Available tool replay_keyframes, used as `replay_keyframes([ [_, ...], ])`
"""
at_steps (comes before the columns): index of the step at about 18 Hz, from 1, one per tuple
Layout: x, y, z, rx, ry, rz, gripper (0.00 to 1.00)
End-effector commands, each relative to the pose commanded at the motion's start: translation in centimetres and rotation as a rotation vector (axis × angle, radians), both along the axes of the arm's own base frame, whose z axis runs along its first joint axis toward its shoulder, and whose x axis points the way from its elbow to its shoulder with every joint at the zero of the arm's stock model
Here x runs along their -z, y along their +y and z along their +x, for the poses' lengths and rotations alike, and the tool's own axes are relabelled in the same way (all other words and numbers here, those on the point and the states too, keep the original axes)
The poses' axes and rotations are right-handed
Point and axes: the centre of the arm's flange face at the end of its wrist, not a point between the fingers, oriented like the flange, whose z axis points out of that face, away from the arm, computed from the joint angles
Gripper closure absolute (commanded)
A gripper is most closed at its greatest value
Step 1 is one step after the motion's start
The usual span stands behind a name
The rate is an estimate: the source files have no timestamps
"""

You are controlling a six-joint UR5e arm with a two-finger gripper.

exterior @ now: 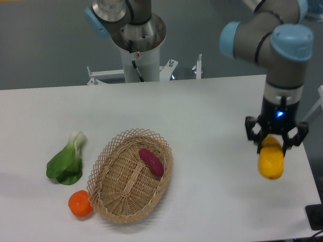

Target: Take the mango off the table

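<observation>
- The claw [275, 142] is clamped on the upper end of the mango [271, 161]; its black fingers [251, 132] stand on either side of the fruit, and a blue light glows on the wrist above them
- The mango hangs below the claw over the right side of the white bench [212, 116], near the right edge; most of its yellow-orange body shows under the fingers; it appears lifted clear of the surface
- A wicker basket [108, 194] sits on the bench left of centre; a purple sweet potato [151, 161] lies inside it toward the right wall
- A round orange fruit [80, 203] rests just beside the basket's lower left rim; whether they touch cannot be told
- A bok choy [66, 160] lies farther left, white stalk pointing up, well apart from the mango
</observation>
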Motion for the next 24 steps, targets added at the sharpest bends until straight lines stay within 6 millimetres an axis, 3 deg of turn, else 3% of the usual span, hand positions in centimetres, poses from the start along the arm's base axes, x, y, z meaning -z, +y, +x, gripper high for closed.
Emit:
replay_keyframes([
  [5,-1.4,0.3,0.2,0.014,0.012,0.005,0.58],
  [10,-1.4,0.4,1.5,0.056,0.003,-0.009,0.58],
  [24,-1.2,0.7,1.8,0.058,-0.008,-0.012,0.57],
])
